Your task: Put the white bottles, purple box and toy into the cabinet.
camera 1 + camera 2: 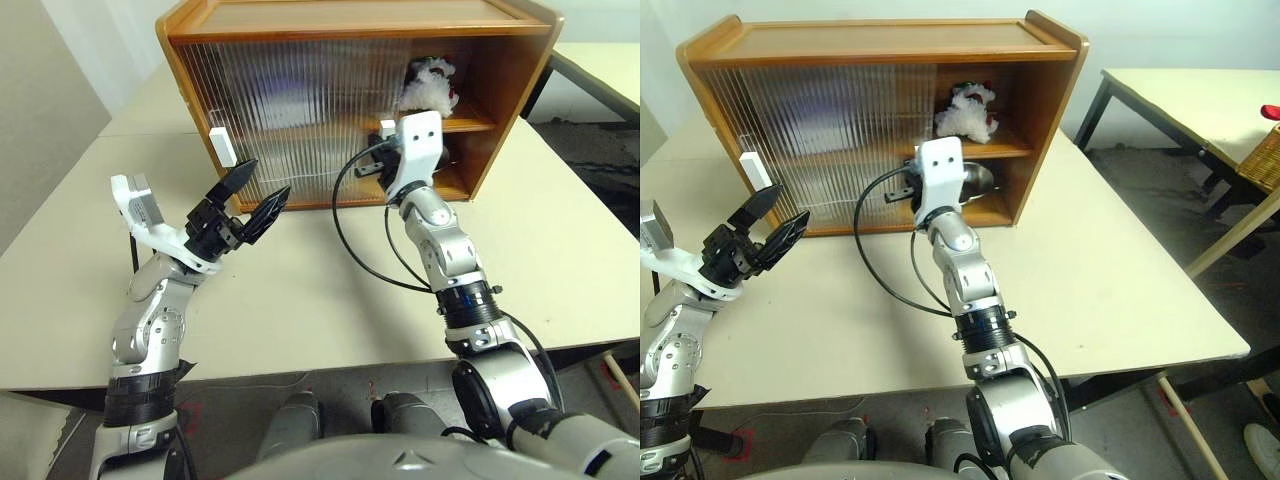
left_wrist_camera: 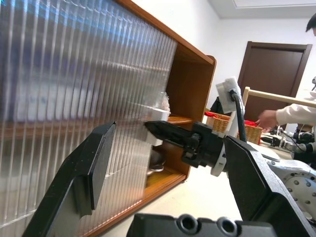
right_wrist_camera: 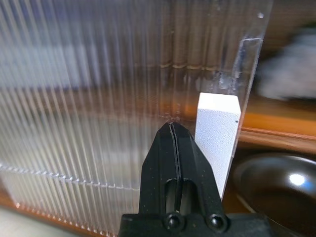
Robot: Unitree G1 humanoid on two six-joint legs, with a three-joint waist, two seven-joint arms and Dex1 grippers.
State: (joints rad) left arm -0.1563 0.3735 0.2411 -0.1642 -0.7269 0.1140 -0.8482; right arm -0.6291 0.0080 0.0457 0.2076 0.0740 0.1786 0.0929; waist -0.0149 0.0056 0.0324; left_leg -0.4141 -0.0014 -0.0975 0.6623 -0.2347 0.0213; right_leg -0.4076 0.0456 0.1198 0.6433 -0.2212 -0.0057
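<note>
Your right gripper [image 3: 174, 129] has its black fingers pressed tight together, tip at the ribbed translucent door [image 3: 89, 98], just beside its white block handle [image 3: 217, 133]. Left gripper [image 1: 248, 192] is spread wide, holding nothing, in front of the glossy wood cabinet [image 1: 880, 40]. Fuzzy toy [image 1: 965, 108] sits on the inner shelf; round metal bowl [image 3: 276, 185] is below.

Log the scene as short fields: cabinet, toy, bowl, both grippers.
cabinet: orange-brown wooden cabinet on the table, ribbed sliding doors covering its left part, right end open
toy: white plush toy on upper shelf, open end
bowl: round metal bowl on lower level, below the toy
left gripper: open, holding nothing
right gripper: shut, tips beside the white rectangular door handle
</note>
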